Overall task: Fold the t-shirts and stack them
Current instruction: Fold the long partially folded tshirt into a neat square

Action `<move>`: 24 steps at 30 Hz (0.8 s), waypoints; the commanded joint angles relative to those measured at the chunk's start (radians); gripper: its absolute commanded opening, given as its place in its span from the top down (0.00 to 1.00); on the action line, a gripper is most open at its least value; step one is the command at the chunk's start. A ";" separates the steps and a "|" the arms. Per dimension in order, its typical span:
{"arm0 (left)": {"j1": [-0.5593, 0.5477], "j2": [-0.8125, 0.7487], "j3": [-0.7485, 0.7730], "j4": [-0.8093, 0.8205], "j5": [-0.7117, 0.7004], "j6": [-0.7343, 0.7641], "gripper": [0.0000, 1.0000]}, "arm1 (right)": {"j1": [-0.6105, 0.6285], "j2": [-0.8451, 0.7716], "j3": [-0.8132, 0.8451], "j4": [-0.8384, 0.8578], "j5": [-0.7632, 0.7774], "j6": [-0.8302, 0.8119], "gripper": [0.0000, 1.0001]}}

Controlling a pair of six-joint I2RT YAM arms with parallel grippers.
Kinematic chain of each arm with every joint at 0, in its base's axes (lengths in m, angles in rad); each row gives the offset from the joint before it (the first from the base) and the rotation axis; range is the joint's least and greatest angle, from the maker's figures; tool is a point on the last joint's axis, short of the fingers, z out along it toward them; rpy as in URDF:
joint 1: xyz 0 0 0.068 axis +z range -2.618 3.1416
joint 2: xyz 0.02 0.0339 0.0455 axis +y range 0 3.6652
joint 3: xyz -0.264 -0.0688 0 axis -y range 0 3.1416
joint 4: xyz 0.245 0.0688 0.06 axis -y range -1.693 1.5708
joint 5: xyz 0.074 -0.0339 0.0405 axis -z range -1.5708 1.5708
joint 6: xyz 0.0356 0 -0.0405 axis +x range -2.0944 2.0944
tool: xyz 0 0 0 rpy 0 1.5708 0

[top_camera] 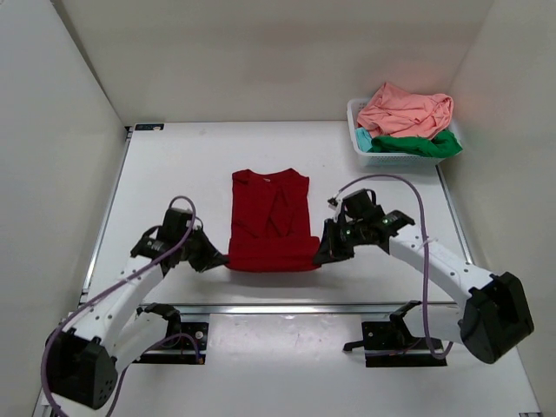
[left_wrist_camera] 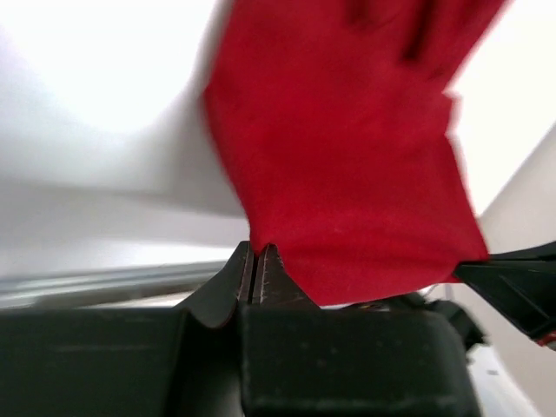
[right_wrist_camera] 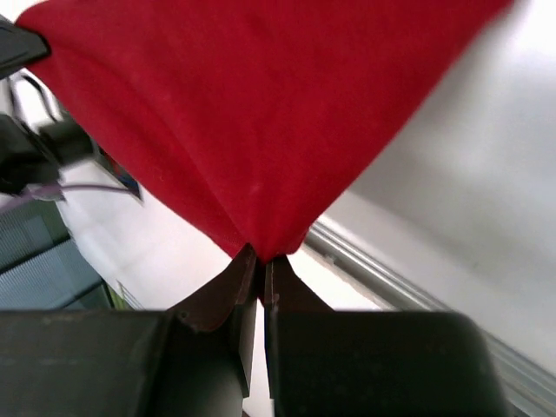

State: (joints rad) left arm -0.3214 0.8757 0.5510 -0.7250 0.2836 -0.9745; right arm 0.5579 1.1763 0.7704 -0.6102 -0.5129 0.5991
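Observation:
The dark red t-shirt [top_camera: 269, 221] lies at mid table, its sides folded in, collar end far. My left gripper [top_camera: 223, 260] is shut on its near left corner and my right gripper [top_camera: 320, 257] is shut on its near right corner; the near hem is lifted and stretched between them. In the left wrist view the red cloth [left_wrist_camera: 347, 156] hangs from the closed gripper [left_wrist_camera: 258, 252]. In the right wrist view the cloth [right_wrist_camera: 252, 113] fans out from the closed gripper [right_wrist_camera: 261, 259]. The salmon pink t-shirt [top_camera: 407, 111] and green t-shirt [top_camera: 426, 144] lie bunched in the basket.
The white lattice basket [top_camera: 358, 139] stands at the far right corner, with a bit of light blue cloth [top_camera: 363, 139] inside. A metal rail [top_camera: 295, 307] runs along the table's near edge. White walls enclose the table on three sides.

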 commanded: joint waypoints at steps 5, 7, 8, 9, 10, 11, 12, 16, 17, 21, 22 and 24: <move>0.091 0.291 0.303 0.114 0.060 0.069 1.00 | -0.154 0.207 0.303 -0.118 -0.081 -0.176 1.00; 0.105 0.375 0.378 0.133 0.062 0.085 1.00 | -0.190 0.265 0.401 -0.128 -0.102 -0.209 1.00; 0.105 0.435 0.430 0.131 0.063 0.091 1.00 | -0.209 0.317 0.429 -0.135 -0.113 -0.214 1.00; 0.116 0.465 0.481 0.140 0.062 0.102 1.00 | -0.231 0.368 0.484 -0.135 -0.121 -0.225 1.00; 0.126 0.526 0.516 0.148 0.071 0.109 1.00 | -0.240 0.434 0.548 -0.137 -0.125 -0.238 1.00; 0.136 0.581 0.541 0.150 0.081 0.099 1.00 | -0.251 0.463 0.579 -0.146 -0.130 -0.245 1.00; 0.151 0.644 0.576 0.168 0.086 0.096 1.00 | -0.266 0.524 0.655 -0.166 -0.136 -0.246 1.00; 0.192 0.844 0.809 0.176 0.091 0.109 1.00 | -0.305 0.779 0.965 -0.204 -0.150 -0.272 1.00; 0.199 0.911 0.845 0.168 0.082 0.120 1.00 | -0.315 0.818 1.065 -0.218 -0.148 -0.271 1.00; 0.228 1.139 1.084 0.183 0.081 0.103 0.87 | -0.348 1.094 1.384 -0.273 -0.105 -0.260 0.89; 0.241 1.169 1.143 0.197 0.095 0.102 0.75 | -0.363 1.162 1.485 -0.289 -0.099 -0.248 0.75; 0.254 1.276 1.231 0.219 0.132 0.079 0.63 | -0.369 1.244 1.602 -0.305 -0.075 -0.222 0.57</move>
State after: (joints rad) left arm -0.0971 2.0899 1.6730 -0.5468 0.3771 -0.8814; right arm 0.2131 2.3600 2.2429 -0.8501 -0.6243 0.3592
